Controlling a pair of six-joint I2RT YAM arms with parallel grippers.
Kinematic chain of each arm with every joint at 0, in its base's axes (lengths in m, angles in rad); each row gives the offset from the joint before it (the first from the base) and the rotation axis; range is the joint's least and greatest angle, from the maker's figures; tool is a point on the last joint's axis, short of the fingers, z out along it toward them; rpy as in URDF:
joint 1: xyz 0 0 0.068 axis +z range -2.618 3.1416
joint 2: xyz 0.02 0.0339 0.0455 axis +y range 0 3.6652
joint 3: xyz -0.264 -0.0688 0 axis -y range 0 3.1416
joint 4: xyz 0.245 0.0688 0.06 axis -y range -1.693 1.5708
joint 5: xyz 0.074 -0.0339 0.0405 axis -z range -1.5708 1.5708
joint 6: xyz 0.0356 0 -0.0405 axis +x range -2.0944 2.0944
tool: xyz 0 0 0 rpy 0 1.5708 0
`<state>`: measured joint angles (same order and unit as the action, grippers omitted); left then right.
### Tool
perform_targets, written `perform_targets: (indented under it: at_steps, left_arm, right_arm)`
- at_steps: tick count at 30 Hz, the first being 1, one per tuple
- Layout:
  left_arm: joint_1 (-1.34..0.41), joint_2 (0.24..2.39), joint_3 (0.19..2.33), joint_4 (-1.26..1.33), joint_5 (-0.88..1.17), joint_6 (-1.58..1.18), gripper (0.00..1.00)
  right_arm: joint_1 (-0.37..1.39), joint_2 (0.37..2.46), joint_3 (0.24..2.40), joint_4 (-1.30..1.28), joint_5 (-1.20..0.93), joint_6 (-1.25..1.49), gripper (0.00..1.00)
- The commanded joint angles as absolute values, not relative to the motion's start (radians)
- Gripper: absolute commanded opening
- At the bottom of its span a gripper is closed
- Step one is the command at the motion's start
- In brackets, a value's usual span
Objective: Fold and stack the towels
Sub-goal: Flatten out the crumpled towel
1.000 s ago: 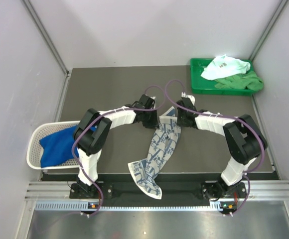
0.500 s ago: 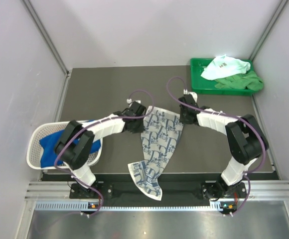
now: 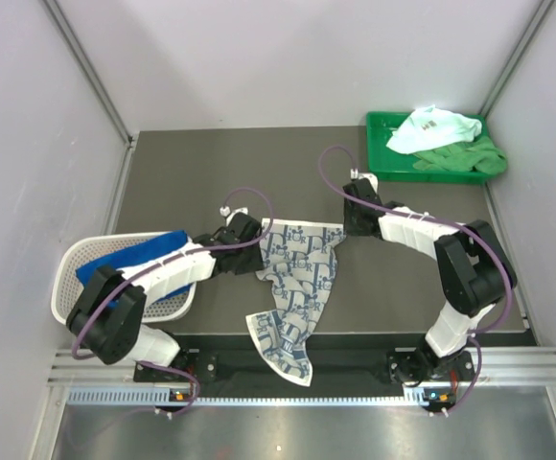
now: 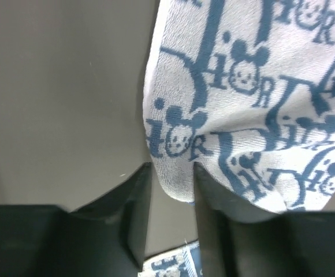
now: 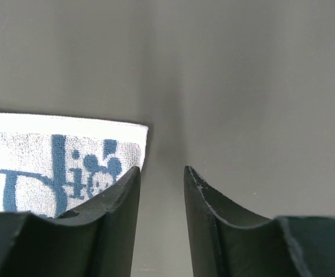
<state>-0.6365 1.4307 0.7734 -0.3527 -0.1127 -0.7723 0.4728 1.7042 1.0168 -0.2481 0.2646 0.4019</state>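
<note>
Early going, I judge: the printed towel (image 3: 297, 268) lies unfolded in the middle of the surface (image 3: 201, 182), its tail hanging over the edge at 6 o'clock. The left hand (image 4: 172, 213) is parted, with a corner loose between its tips; the right hand (image 5: 162, 196) is parted and empty. The blue towel (image 3: 129, 264) (in the basket (image 3: 67, 278), 9 o'clock) and the rumpled mint towel (image 3: 436, 129) at 1 o'clock await folding.

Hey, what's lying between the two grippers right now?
Only the white printed towel. In the top view its far edge runs from the left gripper across to just short of the right gripper.
</note>
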Motion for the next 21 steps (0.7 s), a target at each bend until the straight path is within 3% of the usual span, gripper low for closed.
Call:
perform_targets:
  at_steps: [1,12,21]
  left_arm:
    - [-0.635,1.391,0.877,-0.337,-0.138,-0.739,0.41]
    - [-0.502,1.683,1.227,-0.431,-0.081,-0.523,0.47]
    - [-0.454,1.917,1.318,-0.394,0.015,-0.405,0.56]
  right_arm:
    - [0.459,1.678,1.068,-0.249,0.284,0.383,0.37]
    - [0.459,1.753,1.120,-0.259,0.207,0.397,0.36]
    - [0.489,1.792,1.120,-0.275,0.221,0.408,0.39]
